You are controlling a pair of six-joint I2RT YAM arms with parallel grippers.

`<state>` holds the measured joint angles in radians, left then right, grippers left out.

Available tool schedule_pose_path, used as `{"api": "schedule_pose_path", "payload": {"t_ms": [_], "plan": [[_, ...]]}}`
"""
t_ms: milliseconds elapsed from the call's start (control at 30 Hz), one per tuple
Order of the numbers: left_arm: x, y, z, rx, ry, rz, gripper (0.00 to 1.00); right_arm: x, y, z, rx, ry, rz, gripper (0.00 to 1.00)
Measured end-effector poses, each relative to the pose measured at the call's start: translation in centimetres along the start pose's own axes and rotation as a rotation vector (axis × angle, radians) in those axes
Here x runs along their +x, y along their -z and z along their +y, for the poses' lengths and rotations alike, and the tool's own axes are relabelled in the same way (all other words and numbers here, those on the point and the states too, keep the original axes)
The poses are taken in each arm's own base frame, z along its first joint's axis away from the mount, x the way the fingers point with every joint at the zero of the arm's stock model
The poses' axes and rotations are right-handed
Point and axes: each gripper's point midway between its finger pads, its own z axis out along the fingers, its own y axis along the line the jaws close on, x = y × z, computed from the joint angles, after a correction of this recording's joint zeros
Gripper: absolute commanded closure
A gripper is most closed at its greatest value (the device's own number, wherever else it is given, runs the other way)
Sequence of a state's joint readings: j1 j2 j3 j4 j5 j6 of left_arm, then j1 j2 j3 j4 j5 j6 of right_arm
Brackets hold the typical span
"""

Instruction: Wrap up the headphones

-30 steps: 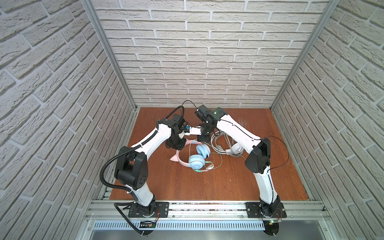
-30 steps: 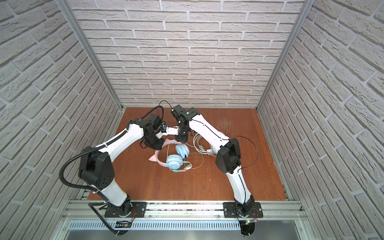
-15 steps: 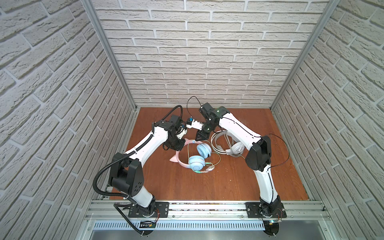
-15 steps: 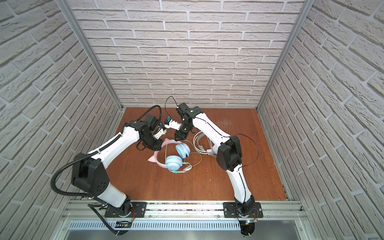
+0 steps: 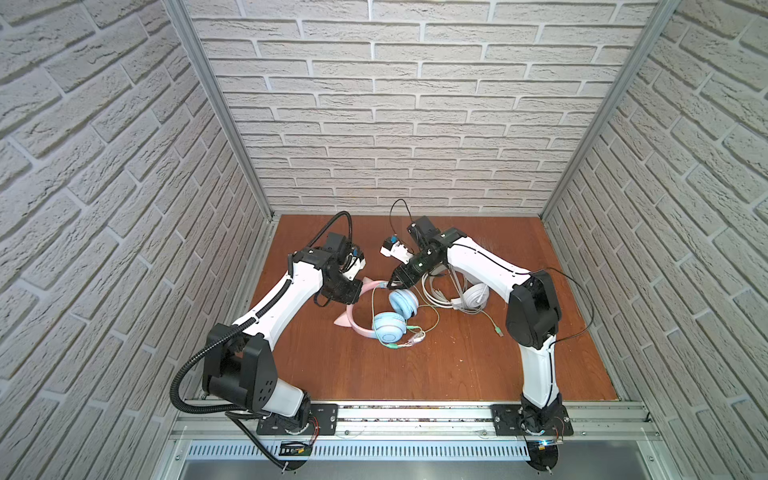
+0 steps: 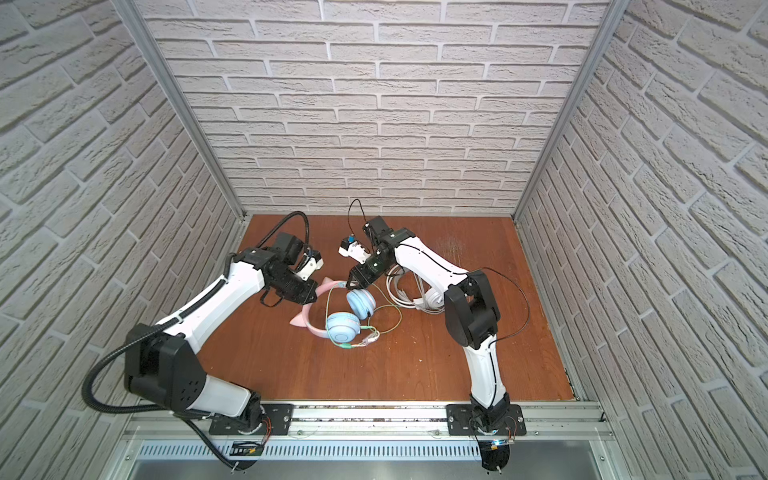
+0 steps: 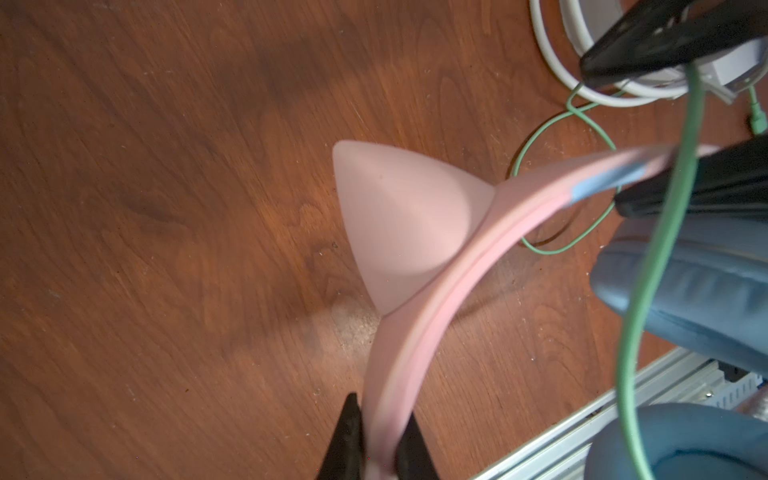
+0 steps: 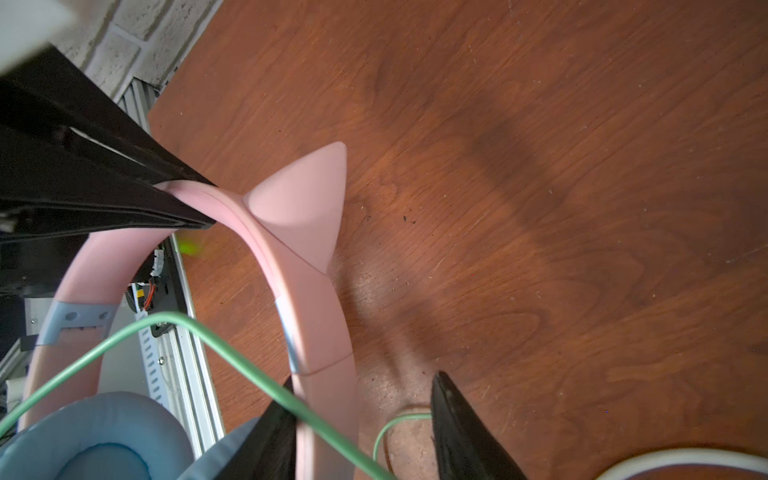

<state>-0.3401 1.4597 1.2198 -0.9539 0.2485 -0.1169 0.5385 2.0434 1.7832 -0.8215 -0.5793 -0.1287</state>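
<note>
At the centre of both top views, the pink cat-ear headphones (image 5: 389,328) (image 6: 343,328) sit on the wooden table (image 5: 415,374). The headband arcs to the left and the two blue earcups lie close together. The green cable (image 5: 432,328) sprawls in loose loops to the lower right of the earcups.

The left gripper (image 7: 376,436) is pinched shut on the headband just beyond one cat ear (image 7: 399,224), so it serves as the anchor. The right gripper (image 8: 365,378) stands with its jaws well apart. They straddle the headband near the earcup end, and a strand of the green cable (image 8: 232,349) is draped across one finger; nothing is clamped.

The white headphones (image 5: 476,295) and their coiled white cable (image 5: 432,291) lie just right of the pink pair, close beneath the right arm.

The step in hand appears to be taking up the cable to wind it round the headband. Points for doing it well:
- The left pinch should hold firm so the band cannot swivel.
- The right jaws should close on the green strand alone, not on the band.
- Slack is best drawn out gently, since the thin cable can snag on the earcups or slip from the fingertips.
- Turns should be laid side by side.
- The path should stay clear of the white coil, which could tangle with the green cable.
</note>
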Motion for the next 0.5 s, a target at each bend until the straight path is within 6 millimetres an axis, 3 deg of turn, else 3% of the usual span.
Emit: {"api": "schedule_pose_path", "payload": {"t_ms": [500], "plan": [[-0.7, 0.2, -0.5, 0.057, 0.005, -0.046, 1.0, 0.2, 1.5, -0.8, 0.011, -0.148, -0.15, 0.25]]}}
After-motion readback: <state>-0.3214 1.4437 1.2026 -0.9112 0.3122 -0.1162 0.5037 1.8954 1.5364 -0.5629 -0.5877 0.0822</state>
